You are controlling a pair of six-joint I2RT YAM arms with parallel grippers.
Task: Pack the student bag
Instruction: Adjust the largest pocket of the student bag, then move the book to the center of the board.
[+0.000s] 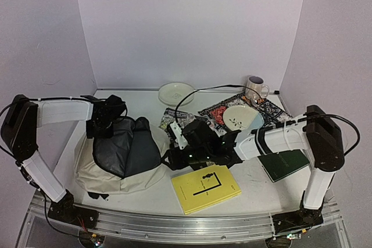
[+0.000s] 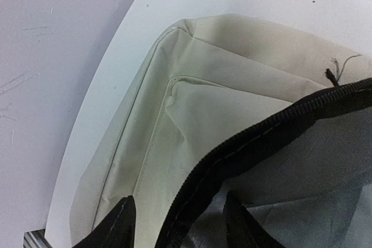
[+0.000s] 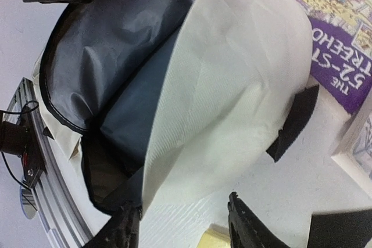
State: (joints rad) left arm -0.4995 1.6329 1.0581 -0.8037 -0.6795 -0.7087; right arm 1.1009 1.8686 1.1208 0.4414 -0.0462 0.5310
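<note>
bag: student bag (image 1: 93, 169) is lying left-centre on the bench (image 1: 256, 193), mouth gaping toward frame right
left pincer (image 2: 183, 227): is straddling its rim, jaws spread
right pincer (image 3: 183, 225): is hovering just right of mouth, spread, empty

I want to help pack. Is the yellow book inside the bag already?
No, the yellow book lies flat on the table, outside the bag.

Behind white table (image 1: 261, 193): plain pale-lilac back wall (image 1: 192, 27). Left of table: matching left wall (image 1: 40, 39); right of table: right wall (image 1: 337, 39). Along table's near edge: silver metal rail (image 1: 192, 227). Soft, even light.
</note>
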